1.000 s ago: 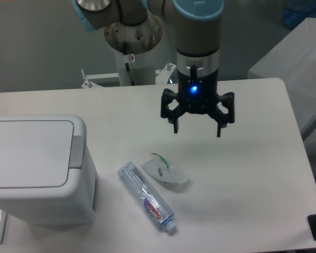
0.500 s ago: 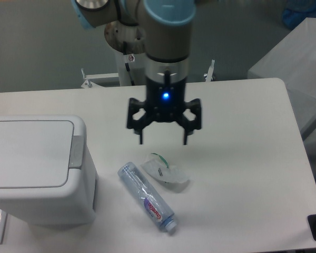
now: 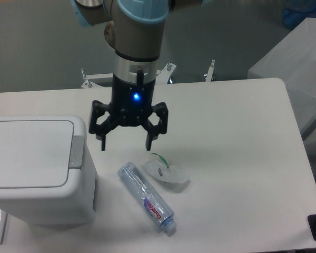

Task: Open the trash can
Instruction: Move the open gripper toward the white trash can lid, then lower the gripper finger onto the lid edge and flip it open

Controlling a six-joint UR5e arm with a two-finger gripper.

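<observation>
Trash can (image 3: 39,168), lid shut, sits on worktop (image 3: 242,158) just left of and below claw (image 3: 126,143), which hangs spread wide and empty in approach; next, I judge: press grey push tab (image 3: 76,152).

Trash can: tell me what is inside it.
That cannot be seen. The trash can has its flat lid shut, covering the whole inside. The open tool hangs in the air to its right, touching nothing.

The arm points its hand (image 3: 125,146) down at a tilt, fingers spread wide.
</observation>
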